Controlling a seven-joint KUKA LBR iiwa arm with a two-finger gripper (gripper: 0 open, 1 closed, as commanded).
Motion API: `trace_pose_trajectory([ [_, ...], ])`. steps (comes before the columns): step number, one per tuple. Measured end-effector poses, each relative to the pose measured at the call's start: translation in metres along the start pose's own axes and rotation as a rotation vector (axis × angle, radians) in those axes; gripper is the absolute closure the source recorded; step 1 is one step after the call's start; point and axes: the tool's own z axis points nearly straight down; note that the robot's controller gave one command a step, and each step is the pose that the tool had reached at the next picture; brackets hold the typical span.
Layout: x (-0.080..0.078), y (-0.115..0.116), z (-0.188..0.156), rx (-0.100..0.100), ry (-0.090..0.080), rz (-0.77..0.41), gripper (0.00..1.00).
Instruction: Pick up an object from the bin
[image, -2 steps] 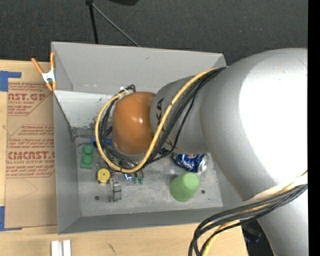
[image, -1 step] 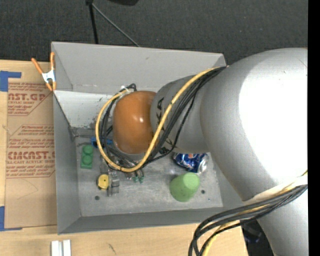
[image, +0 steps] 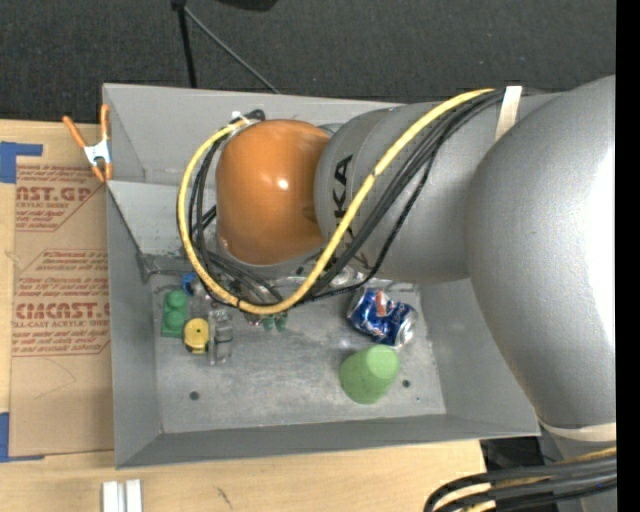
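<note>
My gripper (image: 221, 328) reaches down at the left of the bin floor, mostly hidden under the arm's orange cover and cables. Just left of it lies a small yellow round piece (image: 195, 335), close enough that I cannot tell whether they touch. Beside that sits a green toy piece with two round knobs (image: 175, 311). A crushed blue drink can (image: 380, 315) lies to the right, partly under the arm. A green plastic cup (image: 368, 374) lies on its side in front of the can.
The arm covers the back and right of the bin. A small blue bit (image: 188, 285) shows near the left wall under the cables. Bare floor lies along the front between the yellow piece and the cup.
</note>
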Motion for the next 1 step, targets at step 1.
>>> trace_pose_trajectory([
  [1, -0.0134, 0.0049, -0.0860, 0.000, -0.003, 0.013, 1.00],
])
